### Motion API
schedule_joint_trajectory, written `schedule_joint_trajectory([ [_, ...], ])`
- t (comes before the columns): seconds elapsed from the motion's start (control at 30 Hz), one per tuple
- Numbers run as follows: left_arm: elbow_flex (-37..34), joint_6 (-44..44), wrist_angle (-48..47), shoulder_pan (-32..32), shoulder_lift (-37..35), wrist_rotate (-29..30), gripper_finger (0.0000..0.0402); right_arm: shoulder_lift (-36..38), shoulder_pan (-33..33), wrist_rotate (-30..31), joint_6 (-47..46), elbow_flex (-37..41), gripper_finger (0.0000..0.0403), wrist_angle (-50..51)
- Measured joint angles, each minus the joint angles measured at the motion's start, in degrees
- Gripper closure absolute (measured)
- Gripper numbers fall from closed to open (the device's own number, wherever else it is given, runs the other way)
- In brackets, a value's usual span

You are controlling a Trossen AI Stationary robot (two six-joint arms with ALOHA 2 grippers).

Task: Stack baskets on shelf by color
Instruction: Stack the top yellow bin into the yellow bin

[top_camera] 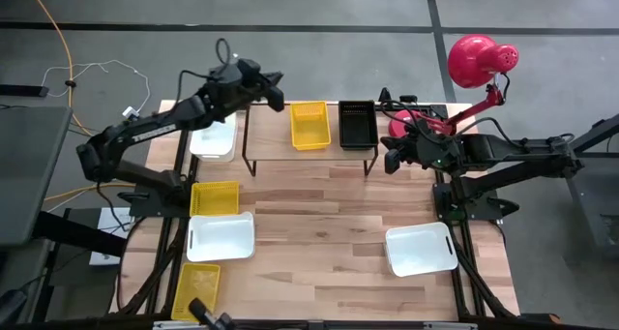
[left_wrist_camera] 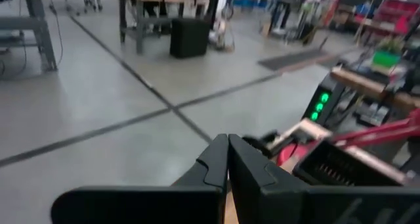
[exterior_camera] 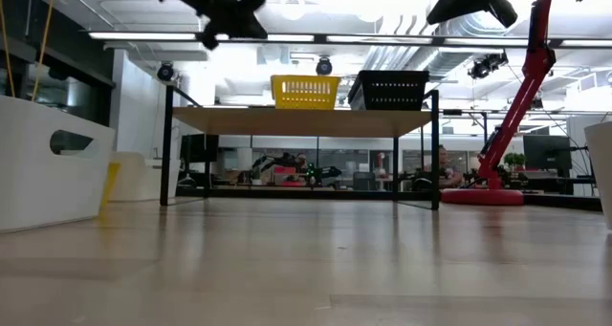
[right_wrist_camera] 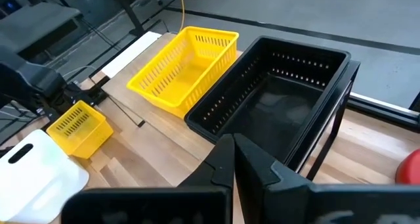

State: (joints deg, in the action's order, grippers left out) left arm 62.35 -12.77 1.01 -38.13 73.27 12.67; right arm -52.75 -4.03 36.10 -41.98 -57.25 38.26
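The shelf (top_camera: 266, 136) stands at the table's far middle. On its plank top a yellow mesh basket (top_camera: 309, 125) rests beside a black one (top_camera: 357, 124); both also show in the low view, yellow basket (exterior_camera: 306, 91) and black basket (exterior_camera: 387, 90). My left gripper (top_camera: 279, 90) hovers shut above the shelf's far left corner, holding nothing, and its fingers (left_wrist_camera: 228, 155) meet. My right gripper (top_camera: 389, 161) is shut and empty just right of the shelf, looking over the black basket (right_wrist_camera: 275, 112) and yellow basket (right_wrist_camera: 184, 66).
A white basket (top_camera: 213, 136) lies on the table left of the shelf, under my left arm. Nearer lie a yellow basket (top_camera: 215, 197), a white basket (top_camera: 220, 235), another yellow basket (top_camera: 195, 289) and, at the right, a white basket (top_camera: 421, 249). A red lamp (top_camera: 479, 59) stands at the far right.
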Motion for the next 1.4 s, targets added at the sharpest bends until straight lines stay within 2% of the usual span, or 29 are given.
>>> schedule_joint_trajectory([
  [0.37, 0.0, -4.3, -6.3, 4.9, -6.8, -2.6, 0.0401, 0.0, 0.0, 0.8, -0.6, 0.0, 0.0403, 0.0],
  [0.53, 0.0, -4.7, -4.3, 9.2, -7.5, -4.4, 0.0401, 0.0, 0.0, 0.5, -0.5, 0.0, 0.0403, 0.0],
  [0.77, 0.0, 1.8, 1.0, 17.1, -8.3, -15.4, 0.0401, 0.0, 0.0, -0.1, -0.6, 0.0, 0.0403, 0.0],
  [1.03, 0.0, -2.0, 2.1, 27.9, -11.0, -20.8, 0.0401, 0.0, 0.0, -2.3, -1.7, 0.0, 0.0403, 0.0],
  [1.17, -1.5, -2.0, 2.1, 33.6, -13.6, -18.7, 0.0401, 0.0, 0.0, -2.4, -1.7, 0.0, 0.0403, 0.0],
  [1.27, -5.0, -3.5, 1.8, 37.0, -16.4, -12.8, 0.0401, 0.0, 0.0, -2.7, -1.8, 0.0, 0.0403, 0.0],
  [1.4, -10.0, -9.8, 3.5, 41.1, -21.2, -6.2, 0.0401, -0.1, 0.0, -4.9, -5.7, 0.0, 0.0403, 0.0],
])
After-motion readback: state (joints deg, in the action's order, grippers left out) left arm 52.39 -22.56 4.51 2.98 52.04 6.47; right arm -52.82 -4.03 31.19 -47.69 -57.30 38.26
